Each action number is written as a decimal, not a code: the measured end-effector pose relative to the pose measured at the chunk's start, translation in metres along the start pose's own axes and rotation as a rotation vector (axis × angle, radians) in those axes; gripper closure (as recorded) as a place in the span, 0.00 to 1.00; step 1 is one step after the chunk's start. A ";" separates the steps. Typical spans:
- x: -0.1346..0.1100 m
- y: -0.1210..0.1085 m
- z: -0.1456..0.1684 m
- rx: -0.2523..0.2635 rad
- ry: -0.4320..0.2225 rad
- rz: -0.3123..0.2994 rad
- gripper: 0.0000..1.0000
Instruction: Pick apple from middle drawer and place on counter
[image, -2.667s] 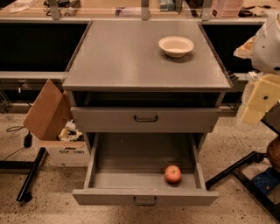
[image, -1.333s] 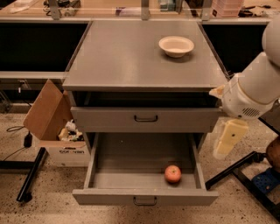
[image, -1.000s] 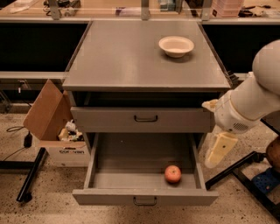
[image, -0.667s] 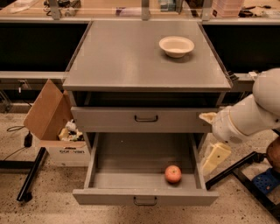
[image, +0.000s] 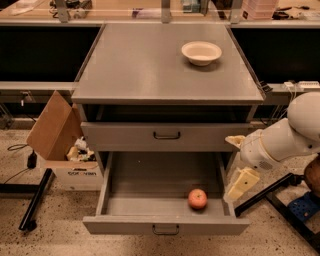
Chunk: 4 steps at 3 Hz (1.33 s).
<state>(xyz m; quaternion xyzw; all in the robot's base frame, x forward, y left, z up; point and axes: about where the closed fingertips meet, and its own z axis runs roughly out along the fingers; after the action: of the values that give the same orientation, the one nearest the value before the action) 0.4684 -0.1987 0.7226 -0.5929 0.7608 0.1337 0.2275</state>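
The gripper hangs off the counter's front right corner, below the counter and just outside the right wall of the middle drawer. Its two cream fingers are spread wide and hold nothing. The white arm runs back to the right.

One apple lies in the pulled-out middle drawer, on the floor near the front right corner, close to the front wall and apart from the gripper. It is the only thing in that drawer.

There are two handled fronts: the open drawer's and one closed drawer front above it.

One white bowl stands on the counter toward the back right corner; nothing shows inside it.

One cardboard box sits on the floor past the left edge, flap up, with crumpled bits inside.
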 end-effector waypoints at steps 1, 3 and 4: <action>0.028 -0.004 0.042 -0.006 0.036 -0.011 0.00; 0.071 -0.006 0.126 -0.018 0.033 -0.044 0.00; 0.082 -0.021 0.167 -0.031 0.016 -0.038 0.00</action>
<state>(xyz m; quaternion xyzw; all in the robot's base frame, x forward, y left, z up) 0.5043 -0.1945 0.5388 -0.6118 0.7490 0.1362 0.2146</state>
